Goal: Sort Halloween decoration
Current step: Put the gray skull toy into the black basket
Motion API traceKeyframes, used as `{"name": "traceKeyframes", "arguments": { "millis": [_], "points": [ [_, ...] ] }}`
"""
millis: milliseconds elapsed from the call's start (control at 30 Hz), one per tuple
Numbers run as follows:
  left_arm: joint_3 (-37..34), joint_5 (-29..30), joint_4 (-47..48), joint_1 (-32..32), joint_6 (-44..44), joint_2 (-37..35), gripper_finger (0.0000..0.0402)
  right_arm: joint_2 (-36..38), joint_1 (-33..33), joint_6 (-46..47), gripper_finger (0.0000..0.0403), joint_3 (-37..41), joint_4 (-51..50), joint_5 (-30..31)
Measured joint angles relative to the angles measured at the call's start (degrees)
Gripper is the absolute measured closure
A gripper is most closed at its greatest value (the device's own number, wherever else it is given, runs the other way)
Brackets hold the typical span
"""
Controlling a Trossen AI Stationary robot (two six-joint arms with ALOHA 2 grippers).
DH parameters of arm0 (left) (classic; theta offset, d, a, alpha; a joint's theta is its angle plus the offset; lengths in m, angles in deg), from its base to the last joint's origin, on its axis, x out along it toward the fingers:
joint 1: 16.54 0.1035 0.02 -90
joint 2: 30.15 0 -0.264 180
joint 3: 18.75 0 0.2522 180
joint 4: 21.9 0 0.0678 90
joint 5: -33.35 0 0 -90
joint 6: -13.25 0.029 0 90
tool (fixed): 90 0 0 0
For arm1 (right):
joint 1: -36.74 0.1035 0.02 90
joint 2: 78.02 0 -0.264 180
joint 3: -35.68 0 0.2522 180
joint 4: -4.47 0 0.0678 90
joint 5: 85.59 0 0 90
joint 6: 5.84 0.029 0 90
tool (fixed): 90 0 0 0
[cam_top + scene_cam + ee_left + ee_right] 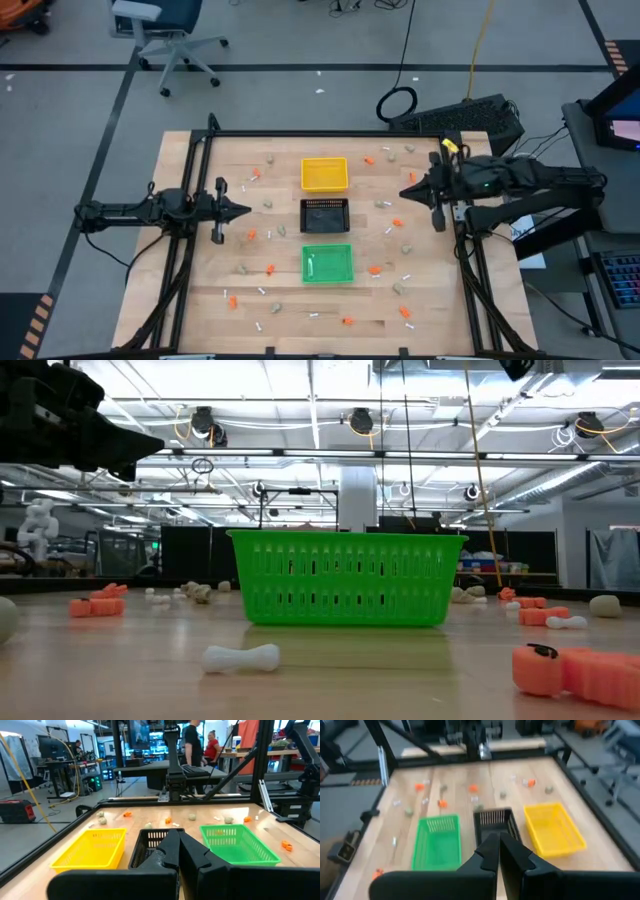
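Observation:
The Halloween decoration lies scattered over the wooden table: orange bits (270, 269), thin white sticks (262, 290) and beige-grey lumps (243, 268), each resting loose on the tabletop. In the low view a white stick (241, 657) and an orange bit (575, 670) lie nearest. My left gripper (245, 210) is shut and empty at the table's left side, pointing level toward the trays. My right gripper (405, 191) is shut and empty at the right side, raised and tipped a little downward. Each wrist view shows its own fingers closed together, left (177, 840) and right (498, 840).
Three square trays stand in a row down the table's middle: yellow (324, 173) farthest, black (325, 214) between, green (327, 263) nearest. A black metal frame (320, 135) runs along the table's edges. People stand in the room beyond the table (192, 742).

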Motion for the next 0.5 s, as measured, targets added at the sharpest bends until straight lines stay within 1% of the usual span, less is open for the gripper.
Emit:
{"name": "traceKeyframes", "arguments": {
  "millis": [67,133,233,300,500],
  "points": [
    [0.0,0.6,-0.1,0.0,0.6,0.0,0.0402,-0.4,0.0,0.8,0.0403,1.4,-0.1,-0.1],
    [0.0,2.7,-0.7,0.0,1.6,0.0,0.0402,-0.4,0.0,0.6,0.0403,3.9,-0.3,-0.1],
    [0.0,3.4,-0.9,0.0,-2.0,0.0,0.0402,0.0,0.0,2.2,0.0403,9.2,1.0,0.0],
    [0.0,3.4,-0.8,0.0,-4.3,0.0,0.0402,0.3,0.0,4.2,0.0403,13.2,4.2,0.0],
    [0.7,3.4,-0.6,0.0,-6.0,0.5,0.0402,-0.3,1.9,6.5,0.0403,24.8,19.3,0.0]
  ]
}}
